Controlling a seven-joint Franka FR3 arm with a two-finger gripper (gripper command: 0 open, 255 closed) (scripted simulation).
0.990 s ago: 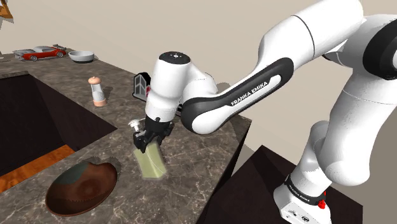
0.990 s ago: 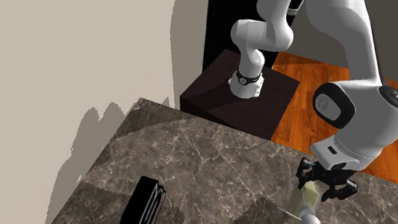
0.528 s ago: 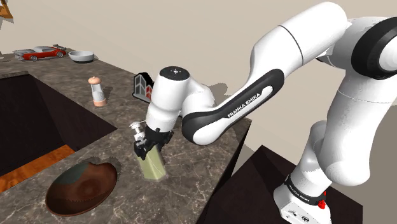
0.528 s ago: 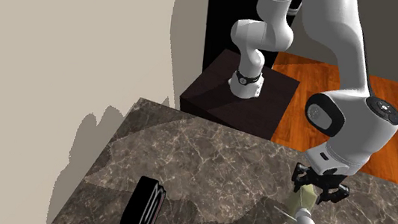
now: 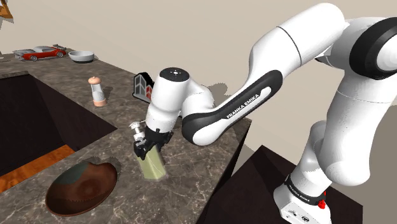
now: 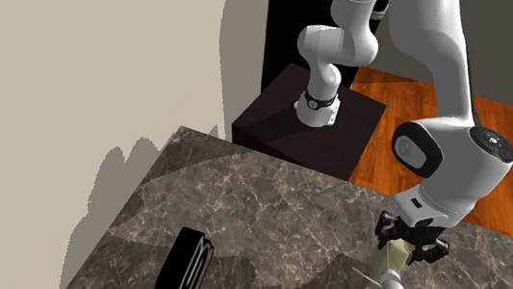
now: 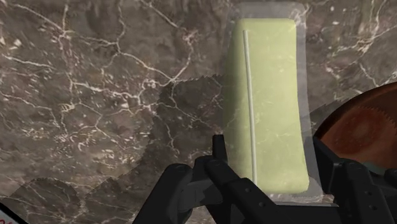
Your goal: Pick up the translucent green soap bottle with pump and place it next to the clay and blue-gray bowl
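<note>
Dark marble counter (image 5: 191,170): the gripper (image 5: 147,147) pinches a tilted green bottle (image 5: 153,167), base down just beside the bowl (image 5: 81,184). Likely the placing step; next, steady it, then let go.

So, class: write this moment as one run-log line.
tool shut on green soap bottle | bottle tilted over counter | brown bowl beside it

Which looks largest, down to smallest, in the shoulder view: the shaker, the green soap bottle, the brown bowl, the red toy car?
1. brown bowl
2. green soap bottle
3. shaker and red toy car: too alike to rank, and the car stands farther from the camera.
</note>
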